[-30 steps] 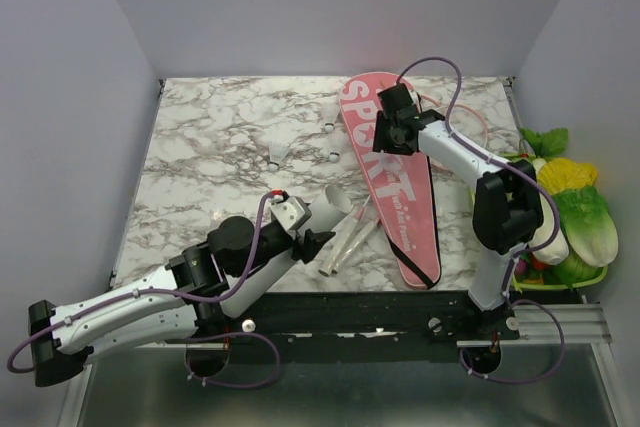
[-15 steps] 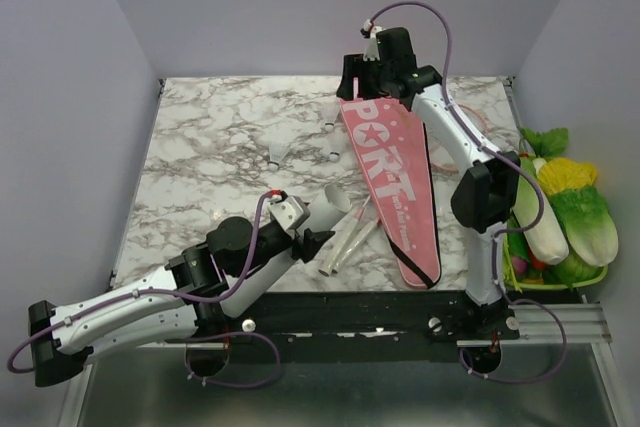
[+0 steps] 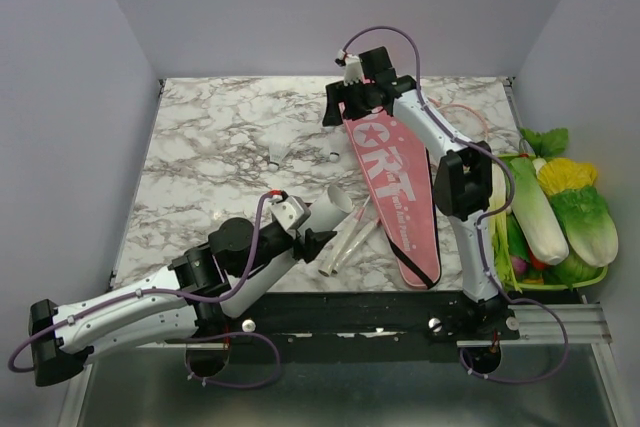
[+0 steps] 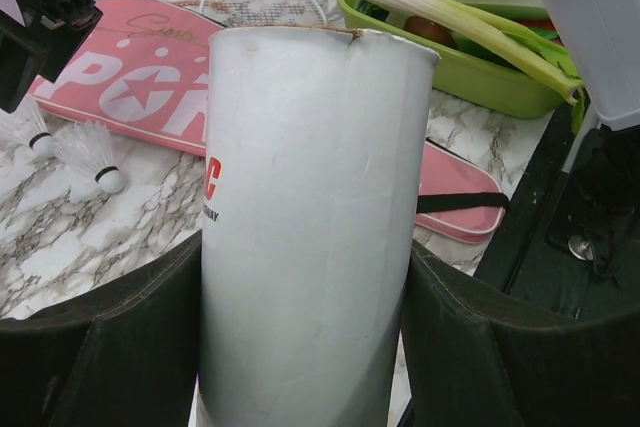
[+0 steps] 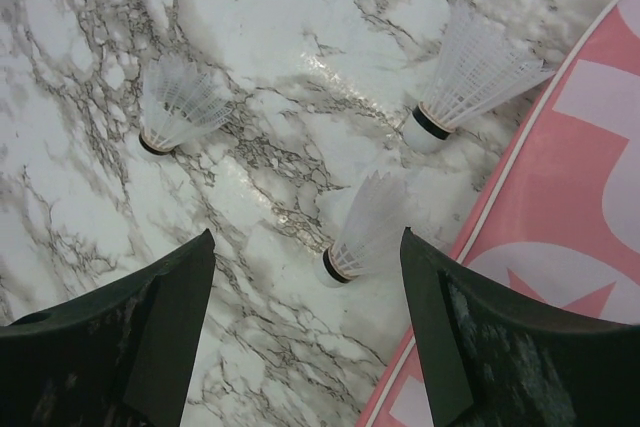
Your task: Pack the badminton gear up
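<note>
My left gripper (image 3: 318,225) is shut on the white tube (image 3: 335,202) and holds it near the table's front; the tube fills the left wrist view (image 4: 305,217) between both fingers. The pink "SPORT" bag (image 3: 397,187) lies lengthwise at centre right, and shows in the left wrist view (image 4: 140,87). Slim pink-white racket handles (image 3: 347,240) lie beside its near end, and a racket head (image 4: 262,2) shows behind it. My right gripper (image 3: 335,109) is open and empty above the marble just left of the bag's far end (image 5: 570,237). A shuttlecock (image 5: 362,229) lies below and ahead of its fingers.
Two more shuttlecocks (image 5: 175,107) (image 5: 465,77) lie on the marble near the bag's edge. A green tray (image 3: 540,282) of toy vegetables sits off the table's right edge. Grey walls enclose the table on three sides.
My right arm has swung from above the bag's lettering to the far left of the bag, over the shuttlecocks. The left arm and tube have not moved.
</note>
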`<state>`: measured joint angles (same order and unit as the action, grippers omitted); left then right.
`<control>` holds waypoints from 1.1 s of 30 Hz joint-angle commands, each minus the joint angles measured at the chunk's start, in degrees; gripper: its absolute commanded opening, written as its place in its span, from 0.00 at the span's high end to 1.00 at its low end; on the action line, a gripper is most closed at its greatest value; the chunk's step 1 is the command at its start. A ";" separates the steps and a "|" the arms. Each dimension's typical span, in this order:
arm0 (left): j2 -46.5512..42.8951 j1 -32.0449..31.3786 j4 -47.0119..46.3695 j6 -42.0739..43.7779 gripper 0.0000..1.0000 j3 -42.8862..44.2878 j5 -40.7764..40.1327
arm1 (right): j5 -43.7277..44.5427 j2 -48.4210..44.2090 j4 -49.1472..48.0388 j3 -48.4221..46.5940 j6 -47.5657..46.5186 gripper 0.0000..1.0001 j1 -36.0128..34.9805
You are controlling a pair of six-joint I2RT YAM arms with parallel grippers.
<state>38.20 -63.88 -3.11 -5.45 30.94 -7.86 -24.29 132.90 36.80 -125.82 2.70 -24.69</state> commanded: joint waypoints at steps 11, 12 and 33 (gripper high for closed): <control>2.94 -0.63 6.01 -11.07 1.00 -1.93 0.74 | -5.24 6.76 1.09 -6.37 -0.94 0.17 0.17; 2.76 -0.55 5.93 -11.07 1.00 -2.02 0.65 | -5.24 7.02 0.91 -6.37 -0.85 0.17 0.17; 4.96 -0.63 3.47 -11.68 1.00 -3.16 2.23 | -3.56 8.69 2.67 -3.03 -1.82 0.18 0.17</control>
<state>42.33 -63.88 -5.26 -6.04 31.22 -6.33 -27.90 140.49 37.85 -130.06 1.83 -24.67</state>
